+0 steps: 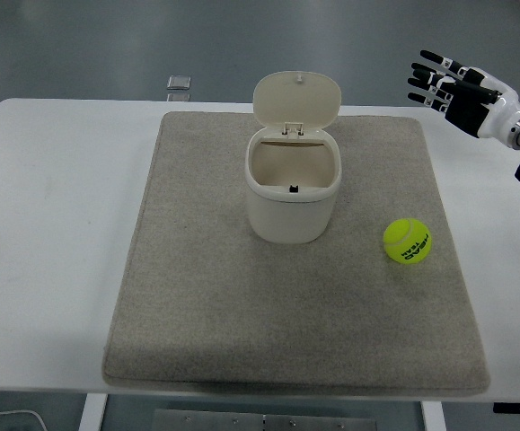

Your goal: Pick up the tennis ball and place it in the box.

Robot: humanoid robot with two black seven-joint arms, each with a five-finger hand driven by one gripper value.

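A yellow-green tennis ball lies on the grey mat, right of centre. A cream box with its hinged lid standing open sits upright at the mat's middle back; its inside looks empty. My right hand is raised at the upper right, off the mat's far right corner, fingers spread and holding nothing, well above and behind the ball. My left arm is out of view.
The mat covers the middle of the white table. A small grey square object lies past the table's far edge at the upper left.
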